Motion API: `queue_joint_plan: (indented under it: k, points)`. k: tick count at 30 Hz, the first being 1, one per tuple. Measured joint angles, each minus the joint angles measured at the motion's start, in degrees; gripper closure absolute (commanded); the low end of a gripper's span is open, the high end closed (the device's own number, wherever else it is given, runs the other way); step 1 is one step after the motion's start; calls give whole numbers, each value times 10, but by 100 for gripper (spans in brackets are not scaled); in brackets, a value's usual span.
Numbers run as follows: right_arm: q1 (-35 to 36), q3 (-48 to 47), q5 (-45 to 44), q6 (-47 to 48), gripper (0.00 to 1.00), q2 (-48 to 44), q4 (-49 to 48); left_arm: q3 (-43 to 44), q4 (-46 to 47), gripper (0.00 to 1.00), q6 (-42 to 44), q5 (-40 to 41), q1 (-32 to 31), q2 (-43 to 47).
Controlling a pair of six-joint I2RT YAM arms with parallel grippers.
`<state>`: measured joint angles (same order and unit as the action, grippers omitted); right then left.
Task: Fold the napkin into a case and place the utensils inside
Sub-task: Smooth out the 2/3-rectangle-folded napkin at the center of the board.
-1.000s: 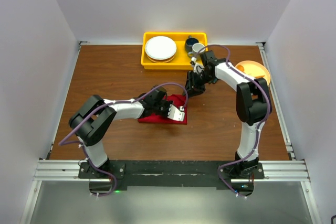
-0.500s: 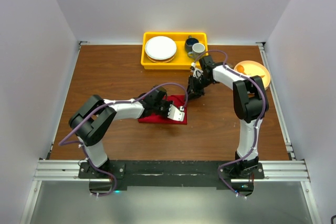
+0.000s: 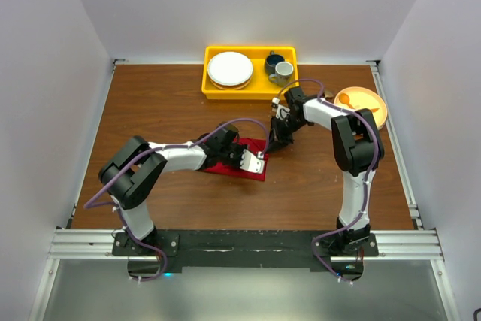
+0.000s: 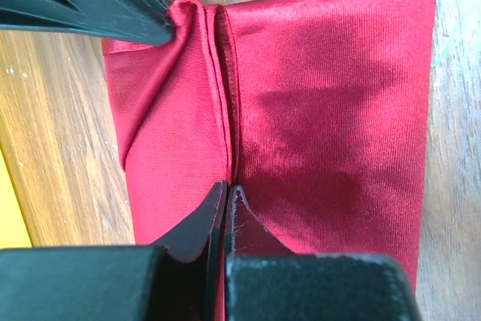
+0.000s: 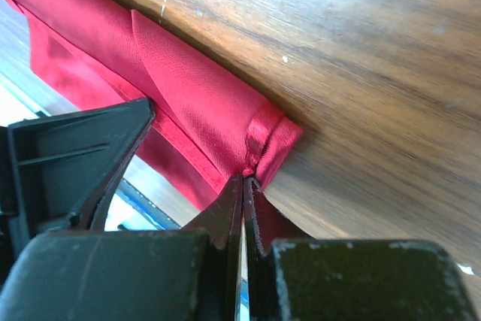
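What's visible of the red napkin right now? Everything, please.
The napkin is bright red cloth with a satin sheen and stitched hems, folded into overlapping layers and lying flat on the wooden table between the arms. One hemmed edge runs along its middle, puckered at one end. The left gripper is shut on that hemmed edge; the right gripper is shut on a bunched corner.

The bright red, glossy cloth napkin [image 3: 225, 170] lies at the centre of the overhead view. It is folded into a narrow layered strip, flat on wood, with its upper-right corner puckered.
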<state>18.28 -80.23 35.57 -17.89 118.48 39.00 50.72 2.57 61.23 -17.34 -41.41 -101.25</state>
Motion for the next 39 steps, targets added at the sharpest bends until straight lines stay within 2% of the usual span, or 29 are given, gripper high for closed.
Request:
queue_joint_plan:
  k: [1, 2, 4, 5, 7, 10, 11, 13, 18, 22, 24, 27, 29, 33, 35, 39]
  points:
    - [2, 0, -1, 2, 100, 1, -1, 0, 0, 97, -2, 0, 0, 0]
    - [5, 0, -2, 4, 100, 3, -3, 0, 0, 86, -5, 0, 0, 0]
    - [11, 0, -9, 8, 100, 9, -7, 3, -3, 77, -13, 1, 0, 0]
    - [14, 0, -13, 8, 100, 12, -8, 6, -7, 68, -21, 1, 0, 0]
    - [16, -2, -18, 10, 100, 13, -6, 13, -20, 61, -39, 1, 3, 3]
    - [18, -12, -29, 11, 100, 16, 0, 23, -66, 43, -94, -28, 24, 22]
    - [19, -18, -34, 13, 100, 18, 4, 28, -90, 22, -120, -50, 41, 34]
    - [20, -33, -45, 21, 100, 24, 10, 45, -129, 1, -181, -88, 86, 61]
    - [26, -74, -83, 57, 100, 38, 22, 99, -152, 0, -381, -181, 226, 130]
    - [28, -88, -99, 88, 100, 41, 23, 101, -132, 0, -548, -209, 297, 172]
    - [29, -88, -100, 100, 100, 41, 22, 86, -92, 0, -638, -223, 318, 186]
    - [31, -81, -99, 117, 100, 37, 16, 23, 30, 0, -782, -246, 346, 211]
    - [33, -70, -99, 129, 100, 29, 3, -18, 104, 0, -867, -261, 355, 213]
    - [35, -46, -97, 152, 100, 14, -23, -33, 224, 0, -1028, -307, 344, 125]
    - [36, -30, -93, 159, 100, 5, -40, -33, 251, 0, -1084, -309, 328, 72]
    - [41, -5, -94, 170, 100, -12, -69, -33, 278, 0, -1151, -301, 279, 20]
